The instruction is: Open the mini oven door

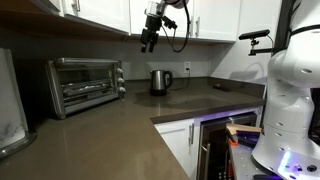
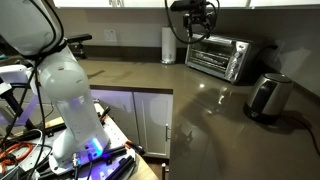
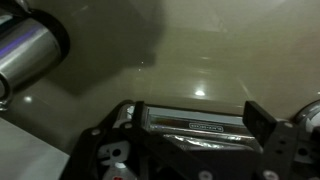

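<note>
The mini oven [image 1: 85,85] stands at the back of the brown counter, silver-grey, and shows in both exterior views [image 2: 222,56]. The mini oven door [image 1: 83,90] is shut upright, with its bar handle along the top edge [image 2: 210,57]. My gripper [image 1: 150,40] [image 2: 195,22] hangs open and empty high above the counter, apart from the oven. In the wrist view the two dark fingers [image 3: 195,118] stand wide apart, and the oven [image 3: 190,128] shows far below between them.
A steel kettle [image 1: 160,82] stands on the counter beside the oven [image 2: 268,97] [image 3: 30,50]. A white cylinder [image 2: 168,45] stands against the back wall. White upper cabinets [image 1: 100,12] hang over the oven. A dark under-counter appliance [image 1: 215,150] sits below the counter corner.
</note>
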You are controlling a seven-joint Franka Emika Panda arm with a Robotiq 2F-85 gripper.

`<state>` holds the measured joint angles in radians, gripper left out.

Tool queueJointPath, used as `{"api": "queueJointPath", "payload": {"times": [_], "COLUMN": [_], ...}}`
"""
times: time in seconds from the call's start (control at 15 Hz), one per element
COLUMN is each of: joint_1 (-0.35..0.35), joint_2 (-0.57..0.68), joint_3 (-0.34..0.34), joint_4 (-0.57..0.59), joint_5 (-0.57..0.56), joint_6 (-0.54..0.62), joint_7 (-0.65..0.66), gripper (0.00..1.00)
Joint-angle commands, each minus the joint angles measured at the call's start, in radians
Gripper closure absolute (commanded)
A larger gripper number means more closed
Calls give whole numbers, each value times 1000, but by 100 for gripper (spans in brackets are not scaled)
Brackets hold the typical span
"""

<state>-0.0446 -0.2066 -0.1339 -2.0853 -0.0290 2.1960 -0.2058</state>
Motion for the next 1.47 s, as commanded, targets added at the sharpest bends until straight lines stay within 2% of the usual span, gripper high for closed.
{"api": "queueJointPath", "payload": {"times": [0.0,0.27,0.73,0.93,1.07,1.13,1.2,1.4], "joint_1": [18,16,6,3,5,11,15,14], "joint_2": [35,72,197,265,299,304,275,295], "joint_3": [30,65,80,52,12,1,17,0], "joint_4": [-43,-100,-129,-99,-70,-65,-100,-76], "joint_5": [65,36,-12,-114,-209,-217,-168,-182], "joint_6": [119,292,696,838,886,899,867,878], "joint_7": [23,107,254,346,413,413,374,378], "gripper": [0,0,0,0,0,0,0,0]}}
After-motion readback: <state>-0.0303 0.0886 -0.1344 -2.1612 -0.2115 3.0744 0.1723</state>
